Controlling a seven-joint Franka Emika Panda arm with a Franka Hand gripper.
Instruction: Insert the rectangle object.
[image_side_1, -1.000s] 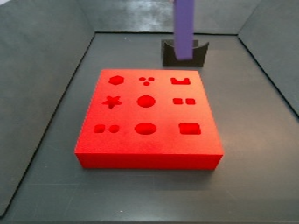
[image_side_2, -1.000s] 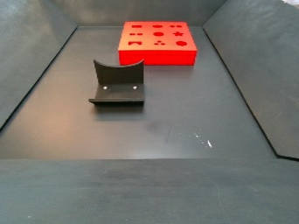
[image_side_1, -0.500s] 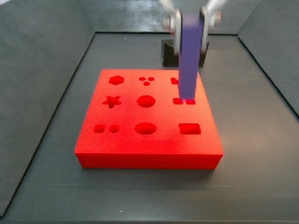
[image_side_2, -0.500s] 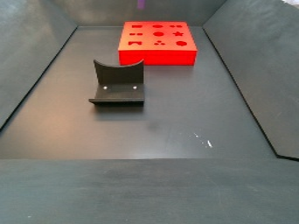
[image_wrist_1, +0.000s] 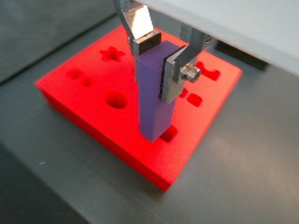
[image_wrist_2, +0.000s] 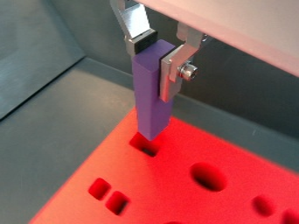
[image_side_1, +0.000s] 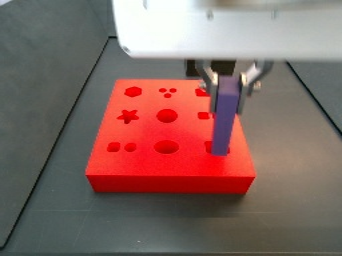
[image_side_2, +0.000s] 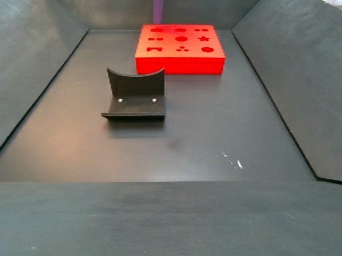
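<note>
Purple rectangle object (image_side_1: 225, 118) upright (long axis vert.), gripper (image_wrist_1: 162, 54) clamped.

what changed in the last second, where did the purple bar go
The end effector, gripping the long purple rectangular bar upright, lowered it from higher up to just over the large red block with shaped holes. Its lower end now sits at the rectangular hole near the block's front corner. The block and holder stayed put.
</note>
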